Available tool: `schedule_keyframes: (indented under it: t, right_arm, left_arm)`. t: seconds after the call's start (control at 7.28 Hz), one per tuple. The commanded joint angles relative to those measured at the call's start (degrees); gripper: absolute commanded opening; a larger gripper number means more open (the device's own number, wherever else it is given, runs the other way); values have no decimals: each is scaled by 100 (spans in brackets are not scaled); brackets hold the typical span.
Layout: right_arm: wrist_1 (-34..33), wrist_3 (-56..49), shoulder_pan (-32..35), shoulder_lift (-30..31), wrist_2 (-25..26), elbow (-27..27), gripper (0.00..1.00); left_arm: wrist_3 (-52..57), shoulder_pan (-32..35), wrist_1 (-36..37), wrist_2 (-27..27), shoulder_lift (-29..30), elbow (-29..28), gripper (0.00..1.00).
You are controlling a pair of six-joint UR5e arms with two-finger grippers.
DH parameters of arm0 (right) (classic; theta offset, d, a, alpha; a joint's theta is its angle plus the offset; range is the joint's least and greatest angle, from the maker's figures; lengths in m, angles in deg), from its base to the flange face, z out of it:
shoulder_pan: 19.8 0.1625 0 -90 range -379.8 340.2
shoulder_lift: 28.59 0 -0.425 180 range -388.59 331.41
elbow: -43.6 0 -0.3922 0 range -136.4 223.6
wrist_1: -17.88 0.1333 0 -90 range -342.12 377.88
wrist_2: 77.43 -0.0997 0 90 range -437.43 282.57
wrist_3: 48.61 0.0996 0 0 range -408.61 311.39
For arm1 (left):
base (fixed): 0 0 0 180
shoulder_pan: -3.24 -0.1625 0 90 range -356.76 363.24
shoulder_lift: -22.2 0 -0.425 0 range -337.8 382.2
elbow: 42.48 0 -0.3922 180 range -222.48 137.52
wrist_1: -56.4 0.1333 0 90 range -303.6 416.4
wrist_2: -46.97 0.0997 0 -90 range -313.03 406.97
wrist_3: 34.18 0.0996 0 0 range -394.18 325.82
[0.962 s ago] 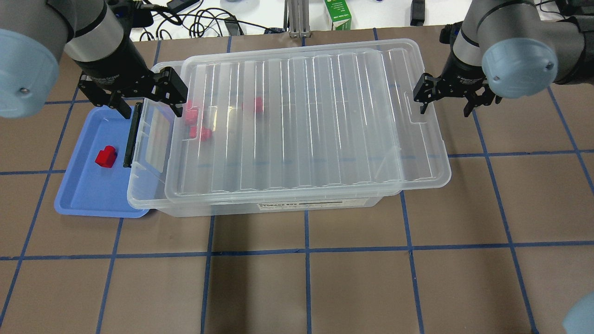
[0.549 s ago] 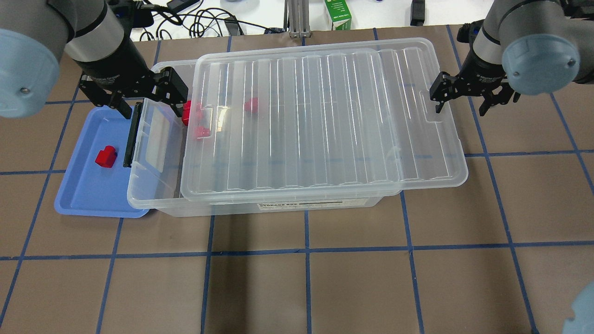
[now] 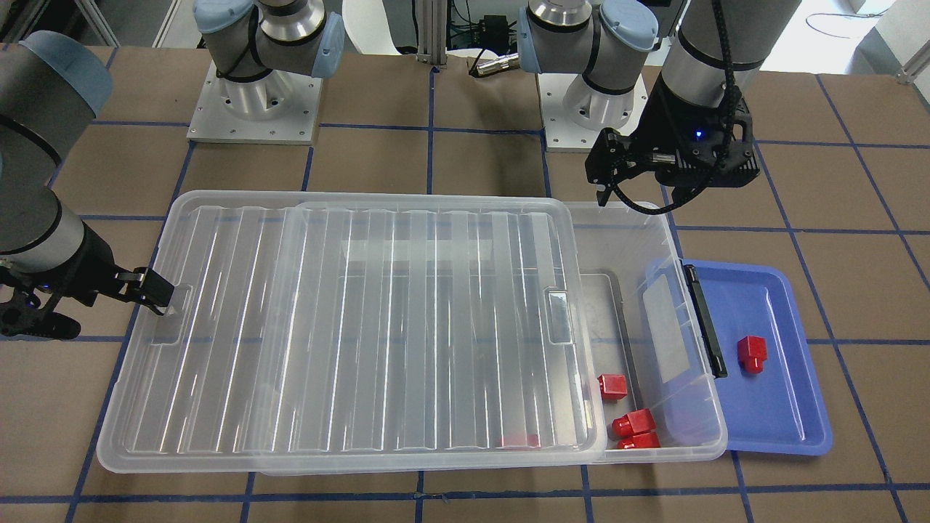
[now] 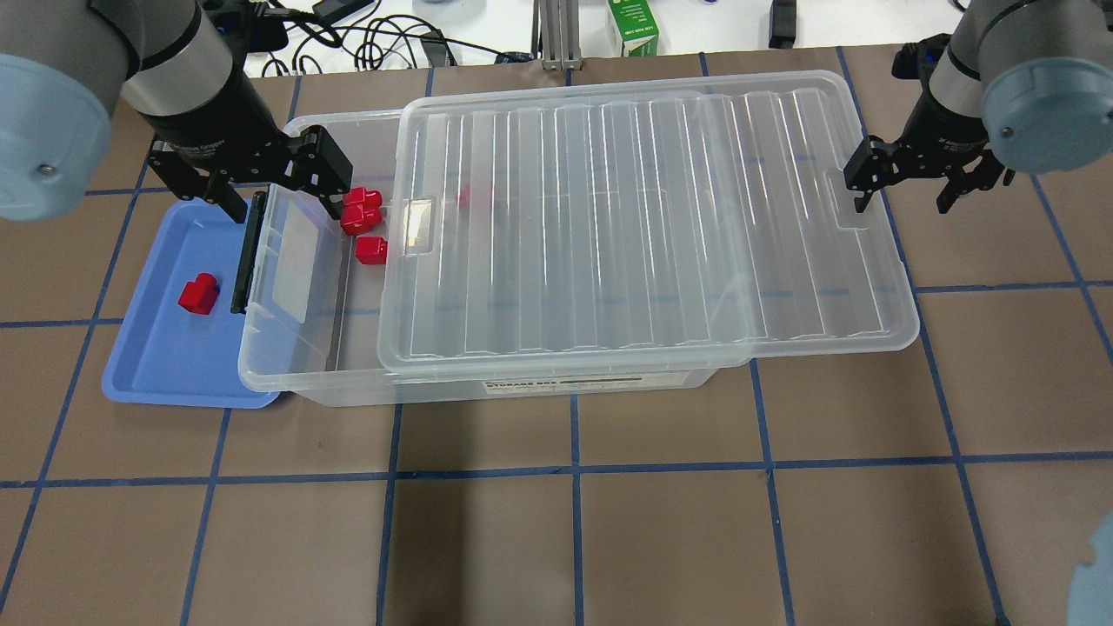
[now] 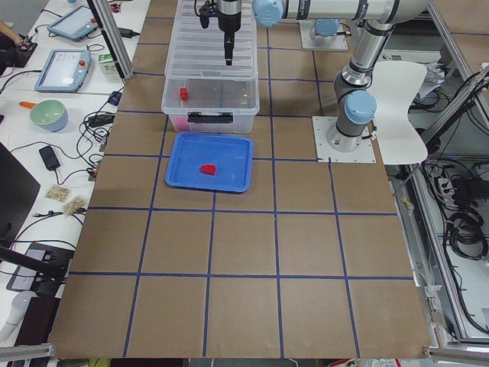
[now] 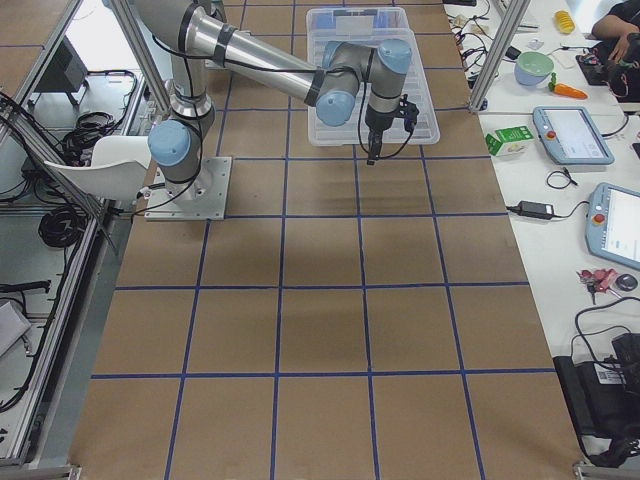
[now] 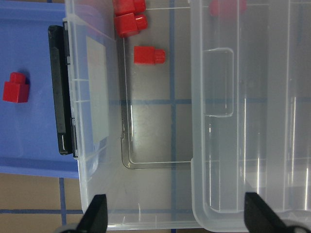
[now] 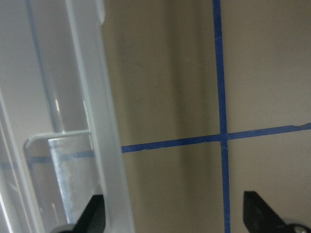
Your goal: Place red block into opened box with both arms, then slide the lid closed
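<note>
One red block [image 4: 198, 293] lies on the blue tray [image 4: 156, 365], also seen in the left wrist view [image 7: 15, 87]. Several more red blocks [image 4: 361, 209] sit inside the clear box [image 4: 522, 387] at its uncovered left end, one of them under the lid [image 4: 652, 217]. The lid rests on the box, shifted right and overhanging its right end. My left gripper [image 4: 261, 178] hovers open over the box's left end near the black bar [image 4: 248, 261], holding nothing. My right gripper [image 4: 900, 187] is open, with one finger [image 3: 156, 294] in the lid's right notch.
The blue tray lies against the box's left end, partly under its rim [image 3: 697, 436]. A green carton [image 4: 633, 30] and cables [image 4: 374, 43] lie beyond the table's far edge. Brown tabletop with blue tape lines [image 4: 574, 474] stretches in front of the box.
The lid has slid to the right together with my right gripper, uncovering more of the box's left end and the blocks there. My left gripper has stayed in place.
</note>
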Motion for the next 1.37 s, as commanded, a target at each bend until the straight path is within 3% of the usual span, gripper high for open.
schedule_keyframes:
  t: [0.0,1.24]
  right_arm:
    - [-16,-63,-61,0,13,3,100]
    - [-7,-440,-202,9,268,-32,100]
  left_arm:
    - [0,0,9,-1,0,0,100]
    - [0,0,9,-27,-9,-9,100]
